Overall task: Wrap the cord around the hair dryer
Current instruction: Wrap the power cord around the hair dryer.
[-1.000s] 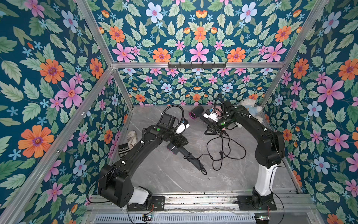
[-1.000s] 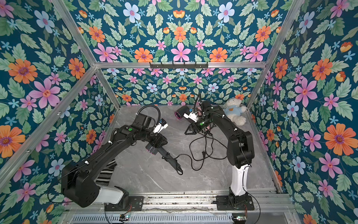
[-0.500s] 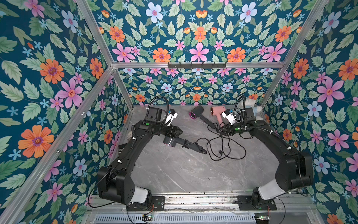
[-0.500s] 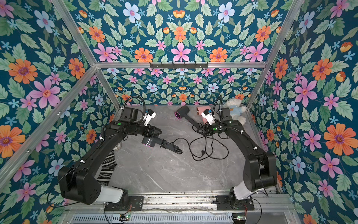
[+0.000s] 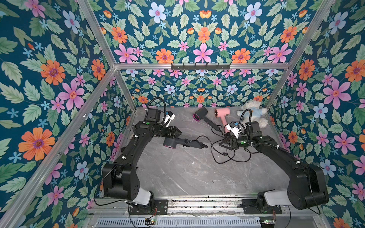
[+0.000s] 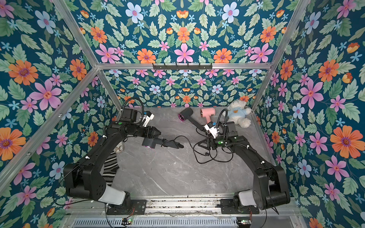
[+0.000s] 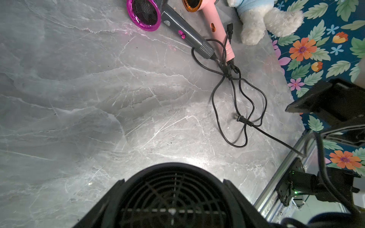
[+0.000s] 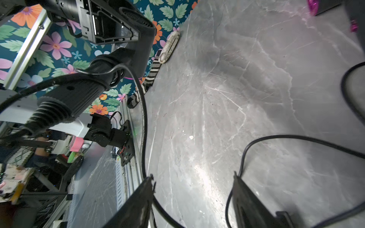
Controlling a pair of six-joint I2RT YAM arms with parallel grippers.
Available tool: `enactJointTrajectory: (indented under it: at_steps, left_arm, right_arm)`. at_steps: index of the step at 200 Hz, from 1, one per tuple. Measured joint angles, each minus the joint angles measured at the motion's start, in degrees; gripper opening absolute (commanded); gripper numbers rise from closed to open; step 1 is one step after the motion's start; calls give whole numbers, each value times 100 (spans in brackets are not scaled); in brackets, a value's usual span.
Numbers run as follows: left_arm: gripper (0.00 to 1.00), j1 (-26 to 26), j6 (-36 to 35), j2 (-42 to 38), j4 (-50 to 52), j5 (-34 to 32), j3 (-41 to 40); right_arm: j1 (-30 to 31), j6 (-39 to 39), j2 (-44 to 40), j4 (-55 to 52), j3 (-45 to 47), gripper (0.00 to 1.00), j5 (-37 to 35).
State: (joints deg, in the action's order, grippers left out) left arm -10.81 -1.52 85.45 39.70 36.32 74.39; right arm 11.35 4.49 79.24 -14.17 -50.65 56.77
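The left tool (image 5: 176, 132) was clamped on the head of the grey hair dryer (image 5: 178, 142), holding it well above the counter (image 5: 187, 177) with its handle pointing toward the right arm. A turn or so of cord (image 5: 214, 150) appeared looped round the handle near the head. The rest trailed off the handle's end into a loose tangle on the counter beneath the right tool (image 5: 224, 142). That tool's jaws stood apart, with cord strands running past its fingertips (image 8: 147, 189) but nothing pinched. By my judgement the wrapping had only begun, and most of the cord remained to be wound on.
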Motion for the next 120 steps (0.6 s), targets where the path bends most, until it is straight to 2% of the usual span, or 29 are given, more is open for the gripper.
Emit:
enactJointTrajectory:
  at_steps: [36, 66, 120]
  left_arm:
    - [0, 20, 105, 55, -72, 2, 2]
    - [0, 22, 144, 59, -140, 2, 22]
    - [0, 44, 173, 170, -199, -17, -37]
  right_arm:
    - [350, -177, 208, 411, 249, 62, 13]
    - [417, -278, 225, 542, 459, 61, -4]
    - [341, -302, -382, 542, 588, 66, -435]
